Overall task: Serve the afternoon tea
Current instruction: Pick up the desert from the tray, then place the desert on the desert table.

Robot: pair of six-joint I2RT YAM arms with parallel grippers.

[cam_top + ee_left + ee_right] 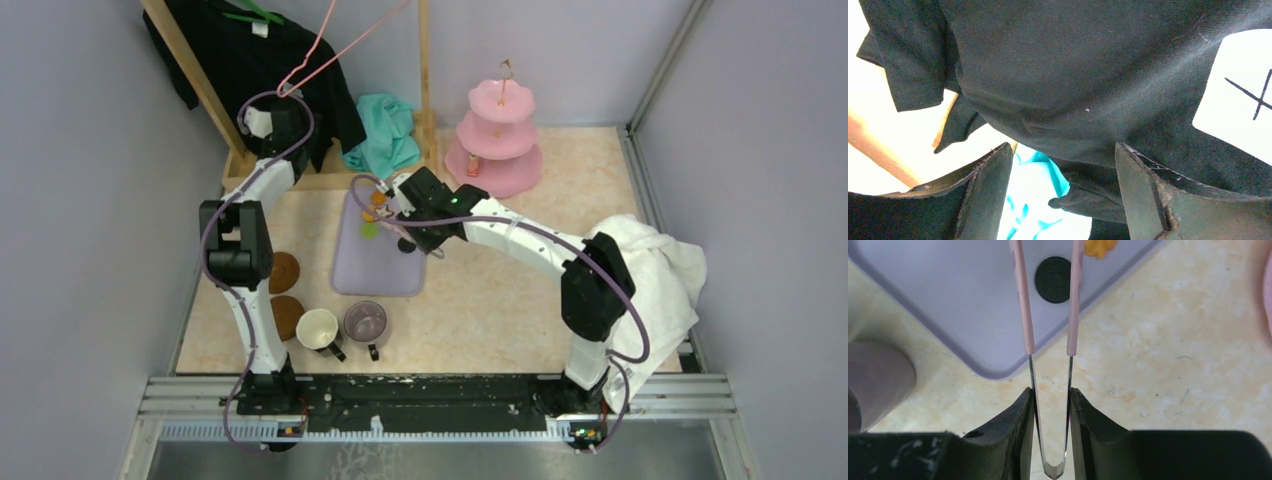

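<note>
**A:** What has the right gripper [1052,395] got?

**B:** It is pinched narrow on the metal bend of the pink-tipped tongs [1021,300]. Their 2 arms reach out ahead of it over the lilac tray [948,290].

**A:** And the sweets?

**B:** The black round [1053,272] lies flat on the tray straight ahead, between the tong arms, apparently not nipped yet. The orange star cookie [1098,247] sits just beyond, to the right. From above, a green round [369,230] shares the tray.

**A:** How will the round handle?

**B:** It looks light, thin and stiff, probably slick. I'd take it across its edges with a gentle squeeze, because too much pressure from springy tongs could flick it out.

**A:** Containers?

**B:** The pink three-tier stand [497,140] is far ahead and to the right, its tiers mostly bare. The cream mug [318,328] and purple mug [365,322] stand back towards the bases and look empty, with 2 brown coasters [283,272] uncovered beside them.

**A:** The left gripper [1063,150]?

**B:** It is spread wide and holds nothing, up against a black garment [1073,75], with a teal cloth [1033,190] beyond.
</note>
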